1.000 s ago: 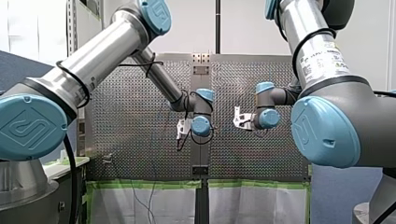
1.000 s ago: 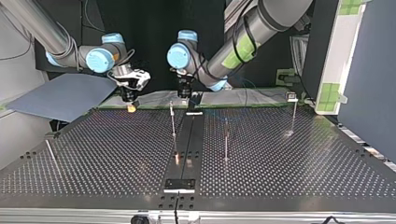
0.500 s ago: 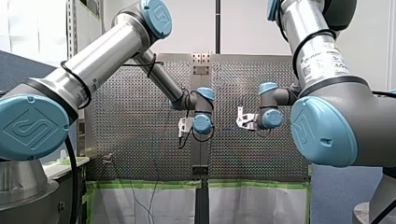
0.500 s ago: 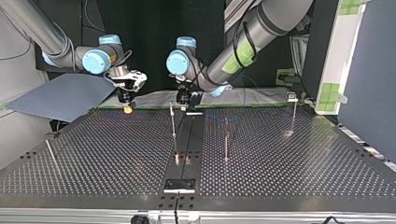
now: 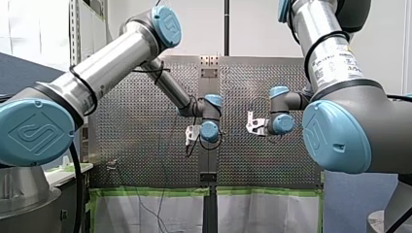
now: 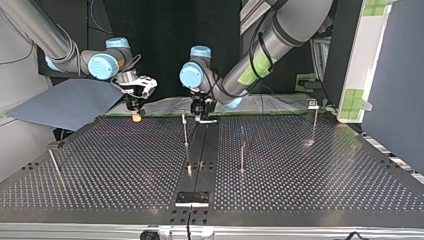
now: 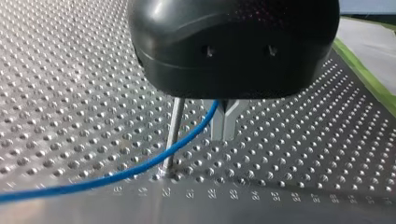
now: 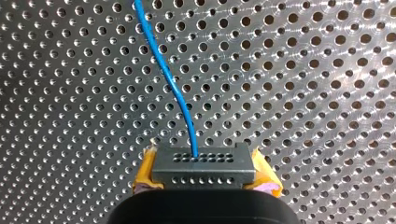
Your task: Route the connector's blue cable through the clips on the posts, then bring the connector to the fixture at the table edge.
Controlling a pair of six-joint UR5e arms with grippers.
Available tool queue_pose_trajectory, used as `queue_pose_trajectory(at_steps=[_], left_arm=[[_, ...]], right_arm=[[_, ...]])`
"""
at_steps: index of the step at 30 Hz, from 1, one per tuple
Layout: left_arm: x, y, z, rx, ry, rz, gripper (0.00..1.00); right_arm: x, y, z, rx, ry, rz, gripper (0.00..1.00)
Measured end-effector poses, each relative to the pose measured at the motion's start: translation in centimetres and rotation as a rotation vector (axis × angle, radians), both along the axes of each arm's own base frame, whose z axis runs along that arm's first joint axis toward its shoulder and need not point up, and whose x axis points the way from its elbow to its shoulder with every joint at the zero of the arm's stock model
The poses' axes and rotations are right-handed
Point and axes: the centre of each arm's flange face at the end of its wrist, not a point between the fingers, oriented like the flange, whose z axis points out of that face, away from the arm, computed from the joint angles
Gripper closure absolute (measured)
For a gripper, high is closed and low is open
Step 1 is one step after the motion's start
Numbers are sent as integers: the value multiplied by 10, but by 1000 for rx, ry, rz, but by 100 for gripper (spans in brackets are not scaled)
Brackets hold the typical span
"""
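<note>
Surface: Perforated metal table (image 6: 100, 165) is stretching under both arms, with thin posts standing on it.
Right claw (image 8: 204, 175): Its yellow pads are clamping the connector (image 8: 203, 163), and it is hovering over bare table.
Connector: It is sitting between the right claw's pads. Its long axis is running across from pad to pad, and its cable face is pointing straight ahead of the claw.
Cable (image 8: 173, 84): This blue line is leaving the middle of that face and curving away ahead of the right claw. Its far stretch is rising to the left claw's fingers.
Left claw (image 7: 224, 123): Its metal fingers are pressing together and appear to be pinching the cable.
Post (image 7: 175, 123): It is standing just beside the left claw's fingers, and the cable is crossing it low down. Whether they are touching is unclear.
Change: Over the last second the left claw has been sinking toward the table beside this post, while the right claw has been edging away from it.
Meaning: The arms are probably drawing the cable taut and lowering it for a first clip. Routing looks barely begun.
</note>
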Motion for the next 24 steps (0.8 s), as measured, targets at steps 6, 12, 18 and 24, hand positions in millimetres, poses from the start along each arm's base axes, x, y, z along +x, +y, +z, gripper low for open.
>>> queue_pose_trajectory(at_steps=[6, 12, 18, 24], left_arm=[[21, 2, 10, -28, -10, 16, 100], [36, 8, 19, -38, -19, 24, 100], [45, 16, 19, -41, -19, 30, 100], [49, 20, 20, -43, -19, 33, 100]], right_arm=[[-1, -4, 1, -6, -2, -4, 100], [-2, -12, -1, -9, -3, -10, 100], [-3, -22, 3, -21, -9, -17, 100], [-5, -30, -7, -10, -3, -22, 100]])
